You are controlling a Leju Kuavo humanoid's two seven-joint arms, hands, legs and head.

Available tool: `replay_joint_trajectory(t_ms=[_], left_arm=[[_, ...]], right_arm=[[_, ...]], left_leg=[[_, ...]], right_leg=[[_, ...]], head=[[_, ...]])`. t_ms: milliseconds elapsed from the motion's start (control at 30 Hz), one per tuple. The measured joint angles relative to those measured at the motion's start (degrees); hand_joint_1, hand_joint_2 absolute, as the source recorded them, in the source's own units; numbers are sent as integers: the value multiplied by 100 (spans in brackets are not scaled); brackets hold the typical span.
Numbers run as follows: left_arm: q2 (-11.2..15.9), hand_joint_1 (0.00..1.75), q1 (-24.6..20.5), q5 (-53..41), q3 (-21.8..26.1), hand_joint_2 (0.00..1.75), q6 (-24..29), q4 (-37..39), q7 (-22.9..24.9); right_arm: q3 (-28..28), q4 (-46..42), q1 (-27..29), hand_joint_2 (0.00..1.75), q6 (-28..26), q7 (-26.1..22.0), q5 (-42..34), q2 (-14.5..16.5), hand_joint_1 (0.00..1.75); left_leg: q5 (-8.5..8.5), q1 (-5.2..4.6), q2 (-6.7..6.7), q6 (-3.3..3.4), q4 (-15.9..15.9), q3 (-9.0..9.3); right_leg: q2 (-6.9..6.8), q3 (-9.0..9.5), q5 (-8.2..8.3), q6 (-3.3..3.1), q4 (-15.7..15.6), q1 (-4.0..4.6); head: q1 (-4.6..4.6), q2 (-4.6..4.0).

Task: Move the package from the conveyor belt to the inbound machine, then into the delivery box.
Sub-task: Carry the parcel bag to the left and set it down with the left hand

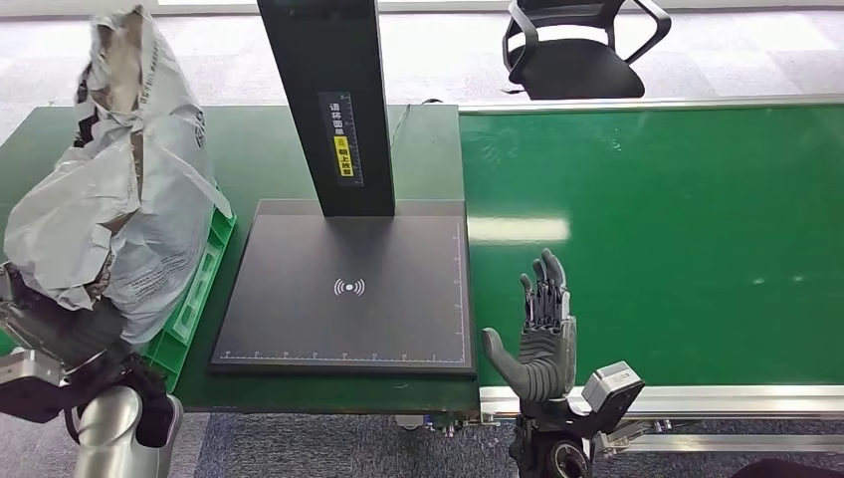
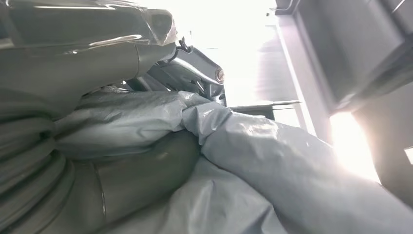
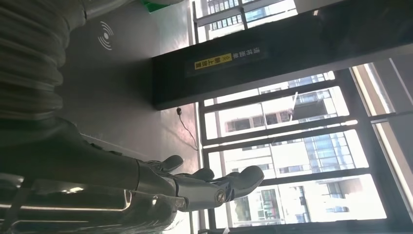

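Grey crumpled plastic forms the package [image 1: 109, 189], which is being held raised at the far left of the scene by the left hand [image 1: 60, 334], above the green delivery box [image 1: 194, 299] standing just left of the inbound machine. In the left wrist view the thumb [image 2: 146, 170] and the fingers [image 2: 97, 58] are being pressed around folds of the package [image 2: 272, 161]. The left arm [image 1: 114, 433] is being bent upward from the near left corner. The right hand [image 1: 542, 334] is being held upright and empty over the near left edge of the green conveyor belt [image 1: 677, 239], palm turned left, fingers extended and slightly apart, thumb spread out toward the dark platform of the inbound machine [image 1: 348, 289]. An office chair [image 1: 577, 50] is standing beyond the belt.
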Motion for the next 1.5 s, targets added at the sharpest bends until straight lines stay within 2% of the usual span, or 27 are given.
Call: replay_joint_trajectory(t_ms=[233,467,667,933,1167,1333,1500], left_arm=[[279,175,-917,-64,767,175,-334,1708,27],[364,175,-1079,175,1295,175,-689,2144,39],[321,175,-1076,303,1504,175,-965,2064,117],[299,175,-1074,712,1640,175,-1663,1651,437],[273,175,-1072,752,1646,175,-1781,1332,551],[281,175,-976,762,1562,175,-1904,1008,584],[351,175,-808,925,1288,175,-2316,227,859]], right_arm=[[-20,99,-129,175,111,40,27,37,0],[-76,215,-233,175,180,61,68,46,0],[-109,378,-385,175,211,61,80,46,0],[-170,580,-516,175,242,50,80,46,0],[-205,668,-528,175,246,43,82,46,0],[-250,712,-526,175,250,-14,86,42,0],[-318,736,-477,175,269,-98,82,15,0]], left_leg=[[0,2,13,-1,0,2],[-1,2,11,-1,0,-7],[0,2,12,-1,0,-8],[0,3,11,-1,0,-9],[0,3,11,-1,0,-10],[0,3,12,-1,0,-10],[0,3,9,-1,1,-13]], right_leg=[[13,-2,2,-2,2,2],[13,-11,1,-2,2,2],[13,-13,1,-2,2,2],[13,-15,1,-2,2,4],[13,-16,1,-2,2,4],[13,-18,1,-2,2,4],[13,-20,1,-2,2,4]], head=[[1,0],[1,0],[1,0],[2,0],[1,0],[1,0],[1,0]])
